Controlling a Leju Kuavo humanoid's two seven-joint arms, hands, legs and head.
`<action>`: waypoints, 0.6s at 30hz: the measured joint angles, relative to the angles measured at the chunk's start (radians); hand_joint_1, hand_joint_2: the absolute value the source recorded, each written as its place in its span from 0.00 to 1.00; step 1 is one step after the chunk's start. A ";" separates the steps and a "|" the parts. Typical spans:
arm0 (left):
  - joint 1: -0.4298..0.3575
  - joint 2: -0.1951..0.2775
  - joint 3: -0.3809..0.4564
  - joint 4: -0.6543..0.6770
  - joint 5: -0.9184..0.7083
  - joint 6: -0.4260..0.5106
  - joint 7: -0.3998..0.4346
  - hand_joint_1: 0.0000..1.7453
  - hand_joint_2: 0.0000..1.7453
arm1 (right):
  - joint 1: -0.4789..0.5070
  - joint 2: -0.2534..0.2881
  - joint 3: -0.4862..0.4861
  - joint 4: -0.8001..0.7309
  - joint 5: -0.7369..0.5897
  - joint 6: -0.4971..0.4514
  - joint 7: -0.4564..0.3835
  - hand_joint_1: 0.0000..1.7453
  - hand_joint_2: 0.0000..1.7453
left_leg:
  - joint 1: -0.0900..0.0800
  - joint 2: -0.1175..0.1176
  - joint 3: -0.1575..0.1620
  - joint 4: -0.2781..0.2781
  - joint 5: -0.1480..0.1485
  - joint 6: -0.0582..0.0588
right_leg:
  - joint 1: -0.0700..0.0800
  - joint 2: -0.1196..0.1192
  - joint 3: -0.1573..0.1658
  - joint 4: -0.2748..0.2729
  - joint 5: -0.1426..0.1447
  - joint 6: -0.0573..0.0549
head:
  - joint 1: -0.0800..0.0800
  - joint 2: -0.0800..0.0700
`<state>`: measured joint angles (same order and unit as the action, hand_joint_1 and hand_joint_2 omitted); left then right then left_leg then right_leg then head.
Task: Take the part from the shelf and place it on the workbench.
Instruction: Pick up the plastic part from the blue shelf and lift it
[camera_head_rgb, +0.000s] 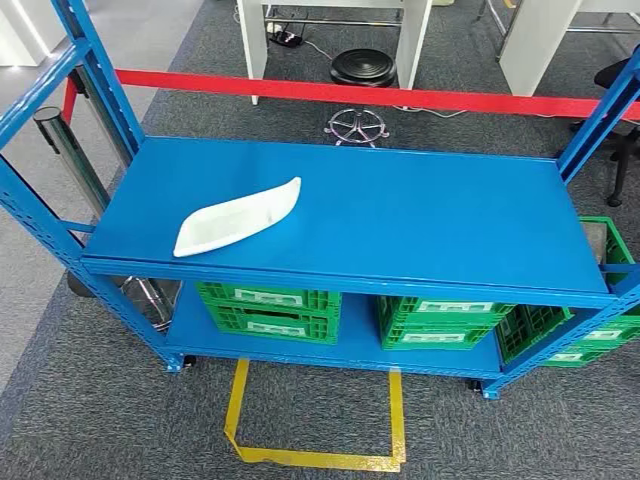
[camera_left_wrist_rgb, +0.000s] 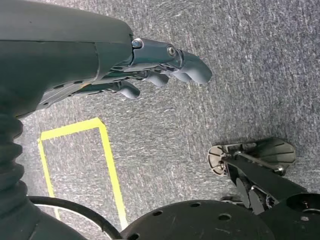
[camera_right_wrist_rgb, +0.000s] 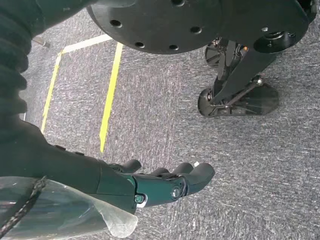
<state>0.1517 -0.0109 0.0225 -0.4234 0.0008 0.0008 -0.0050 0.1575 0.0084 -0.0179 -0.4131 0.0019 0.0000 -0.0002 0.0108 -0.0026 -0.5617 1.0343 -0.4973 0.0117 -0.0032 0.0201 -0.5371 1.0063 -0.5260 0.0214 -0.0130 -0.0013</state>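
A white, curved, boat-shaped part (camera_head_rgb: 235, 217) lies on the top board of the blue shelf (camera_head_rgb: 423, 215), towards its left front. My left hand (camera_left_wrist_rgb: 151, 67) hangs over grey carpet with its fingers stretched out and apart, holding nothing. In the right wrist view my right hand (camera_right_wrist_rgb: 166, 182) also hangs above the carpet, fingers extended and nothing in them.
Green crates (camera_head_rgb: 272, 310) stand on the shelf's lower board. A yellow taped square (camera_head_rgb: 313, 425) marks the carpet in front of the shelf. A red barrier tape (camera_head_rgb: 377, 95) runs behind it, with white table legs (camera_head_rgb: 253, 35) and a black stool (camera_head_rgb: 363, 68) beyond.
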 joint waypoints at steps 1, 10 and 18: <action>0.000 0.000 0.000 0.000 0.000 0.000 0.000 0.00 1.00 | 0.000 0.000 0.000 0.000 0.000 0.000 0.000 0.00 1.00 | 0.000 0.000 0.000 0.000 0.000 0.000 | 0.000 0.000 0.000 0.000 0.000 0.000 | 0.000 0.000; 0.000 0.000 0.000 0.000 0.000 0.000 0.000 0.00 1.00 | 0.000 0.000 0.001 0.000 0.000 0.000 0.000 0.00 1.00 | 0.000 0.000 0.000 0.000 0.000 0.000 | 0.000 0.000 0.000 0.000 0.000 0.000 | 0.000 0.000; 0.008 -0.015 0.017 -0.025 0.005 0.011 -0.001 0.00 1.00 | -0.006 0.009 -0.059 -0.013 0.043 0.017 -0.006 0.00 1.00 | 0.000 0.000 0.000 0.000 0.000 0.000 | 0.000 0.000 0.010 0.000 0.000 0.000 | 0.000 0.000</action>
<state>0.1600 -0.0260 0.0392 -0.4489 0.0055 0.0122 -0.0055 0.1519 0.0172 -0.0772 -0.4265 0.0447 0.0167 -0.0061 0.0108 -0.0026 -0.5617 1.0343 -0.4970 0.0117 -0.0033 0.0202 -0.5276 1.0064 -0.5256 0.0216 -0.0129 -0.0014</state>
